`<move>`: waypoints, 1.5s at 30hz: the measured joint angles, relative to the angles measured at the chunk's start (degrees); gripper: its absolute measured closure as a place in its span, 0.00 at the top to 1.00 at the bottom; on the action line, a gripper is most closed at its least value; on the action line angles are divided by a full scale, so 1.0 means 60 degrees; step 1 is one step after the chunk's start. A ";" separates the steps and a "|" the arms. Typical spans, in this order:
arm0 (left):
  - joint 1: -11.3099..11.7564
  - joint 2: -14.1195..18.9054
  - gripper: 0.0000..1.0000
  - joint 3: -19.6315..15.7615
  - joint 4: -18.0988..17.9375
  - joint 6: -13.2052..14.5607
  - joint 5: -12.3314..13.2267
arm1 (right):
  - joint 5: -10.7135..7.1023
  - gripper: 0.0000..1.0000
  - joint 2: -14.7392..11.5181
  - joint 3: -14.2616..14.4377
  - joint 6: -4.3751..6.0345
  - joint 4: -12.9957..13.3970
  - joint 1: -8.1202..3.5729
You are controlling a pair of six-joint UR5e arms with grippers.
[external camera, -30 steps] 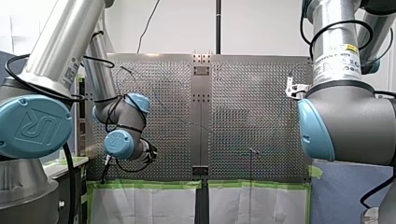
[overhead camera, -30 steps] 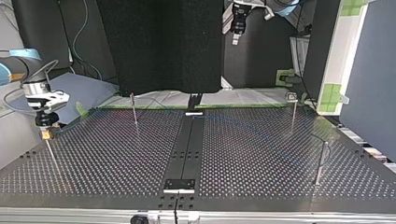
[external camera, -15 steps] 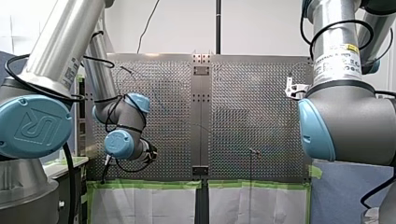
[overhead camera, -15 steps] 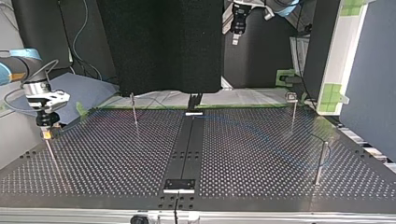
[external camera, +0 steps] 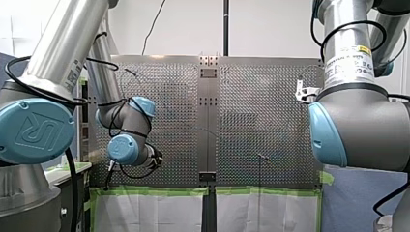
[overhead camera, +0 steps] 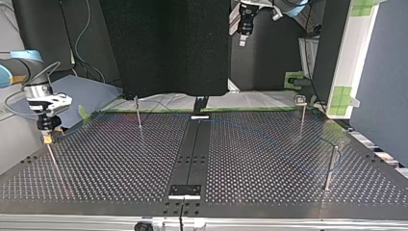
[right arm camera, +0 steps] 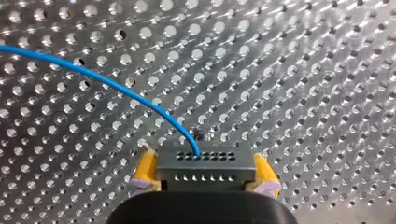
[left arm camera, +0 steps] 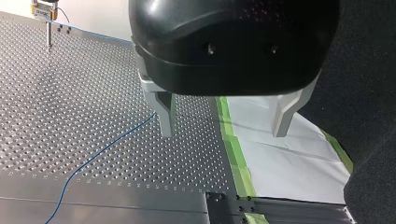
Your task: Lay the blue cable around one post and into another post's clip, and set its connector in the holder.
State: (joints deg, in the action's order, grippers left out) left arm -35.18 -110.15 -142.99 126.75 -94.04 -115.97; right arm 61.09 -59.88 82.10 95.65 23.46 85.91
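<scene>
Where the blue cable is leaving its connector, the right gripper is clamping that connector between yellow pads, right over a thin post at the top view's left. The cable is arcing away over the perforated table. The left gripper is hanging with fingers spread, the cable lying just beside one.

Thin blue cable. Grey rectangular connector block: two rows of small dark holes. My right gripper: yellow pads, purplish tips. Silver perforated metal table: regular hole grid. My left gripper: black housing, grey metal fingers. Green tape strip, white sheet.
</scene>
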 joint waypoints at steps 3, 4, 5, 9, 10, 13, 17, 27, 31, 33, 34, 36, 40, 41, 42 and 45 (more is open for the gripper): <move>-0.0001 0.0001 1.00 0.0001 0.0000 0.0000 0.0000 | 0.0027 0.91 0.0003 0.0004 -0.0001 -0.0012 -0.0001; 0.0000 0.0001 1.00 0.0001 0.0000 0.0000 0.0000 | 0.0034 0.93 0.0003 0.0004 -0.0001 -0.0004 0.0001; 0.0000 0.0001 1.00 0.0001 0.0000 0.0000 0.0000 | 0.0036 0.97 0.0003 0.0005 -0.0001 -0.0010 0.0001; 0.0000 0.0003 1.00 0.0001 0.0000 0.0000 0.0000 | 0.0070 1.00 -0.0004 -0.0001 -0.0002 0.0009 0.0001; 0.0000 0.0002 1.00 0.0001 0.0000 0.0000 0.0000 | 0.0078 1.00 -0.0004 -0.0002 -0.0001 0.0011 0.0001; 0.0000 0.0001 1.00 0.0001 0.0000 0.0000 0.0000 | 0.0103 1.00 -0.0005 0.0000 -0.0002 0.0016 0.0001; -0.0003 0.0001 1.00 0.0001 0.0001 0.0000 0.0000 | 0.0115 1.00 -0.0005 0.0001 0.0005 0.0037 0.0001; -0.0002 0.0004 1.00 0.0001 0.0000 0.0000 -0.0001 | 0.0153 1.00 -0.0005 0.0000 0.0027 0.0023 0.0002; -0.0002 0.0006 1.00 0.0000 0.0000 0.0000 0.0000 | 0.0275 1.00 -0.0005 0.0002 0.0035 0.0018 0.0002; -0.0002 0.0007 1.00 0.0001 0.0000 0.0000 0.0000 | 0.0331 1.00 -0.0006 0.0002 0.0032 0.0018 0.0002; -0.0002 0.0007 1.00 0.0001 0.0001 0.0001 0.0000 | 0.0349 1.00 -0.0006 0.0002 0.0033 0.0019 0.0001; -0.0002 0.0008 1.00 0.0001 0.0001 0.0001 0.0000 | 0.0379 1.00 -0.0005 0.0003 0.0039 0.0027 0.0001; -0.0003 0.0004 1.00 0.0001 0.0001 0.0001 -0.0011 | 0.0403 1.00 -0.0005 0.0003 0.0052 0.0048 0.0001; -0.0003 0.0004 1.00 0.0001 0.0001 0.0001 -0.0012 | 0.0404 1.00 -0.0004 0.0003 0.0054 0.0052 0.0001; -0.0002 0.0003 1.00 0.0000 0.0001 0.0001 -0.0013 | 0.0403 1.00 -0.0005 0.0003 0.0055 0.0058 0.0000; -0.0001 0.0001 1.00 0.0000 0.0000 0.0000 -0.0014 | 0.0407 1.00 -0.0006 0.0004 0.0053 0.0073 0.0001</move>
State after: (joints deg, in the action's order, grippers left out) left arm -35.18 -110.14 -142.98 126.75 -94.04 -116.05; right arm 63.53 -59.92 82.12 95.97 23.90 85.91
